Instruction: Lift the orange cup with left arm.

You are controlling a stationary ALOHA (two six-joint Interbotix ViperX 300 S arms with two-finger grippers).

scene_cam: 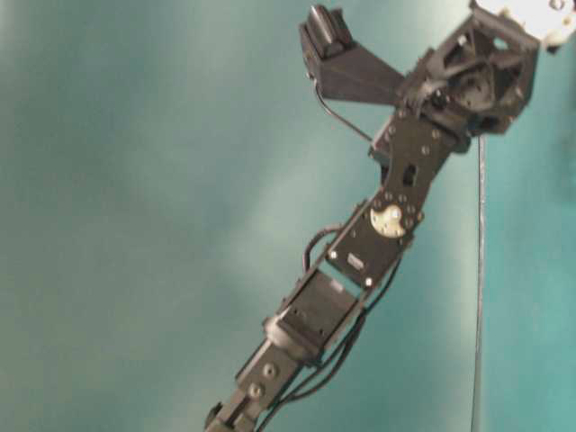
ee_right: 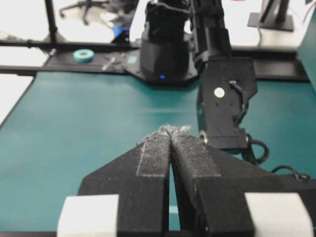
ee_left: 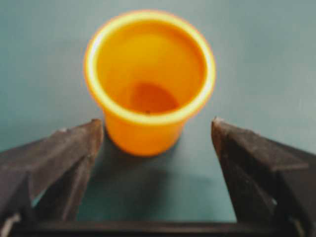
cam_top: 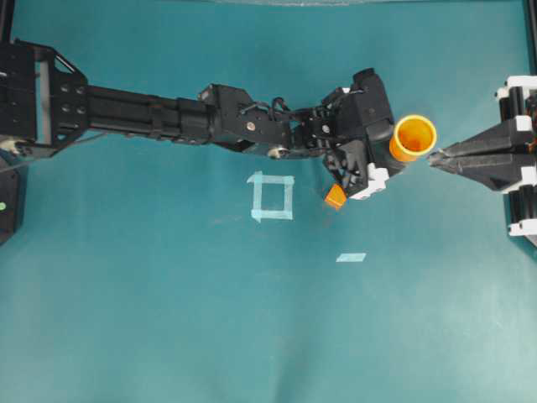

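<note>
The left gripper [ee_left: 155, 148] stands wide open around the orange cup [ee_left: 149, 79], seemingly not touching it; the right gripper [ee_right: 170, 136] is pressed closed, empty.

You will find no readable text, label, brand or number in any view. Orange cup [cam_top: 414, 137]: plain, no print on wall or rim, same in the left wrist view [ee_left: 149, 79]. Pale tape marks on the table [cam_top: 168, 319], a tape square [cam_top: 272, 196] and a short tape strip [cam_top: 351, 257]: blank. Left arm [cam_top: 168, 117] housings: screws only, no lettering you can make out. Small blue spot on the arm base [ee_right: 165, 54] in the right wrist view: too small to read as a sign.
</note>
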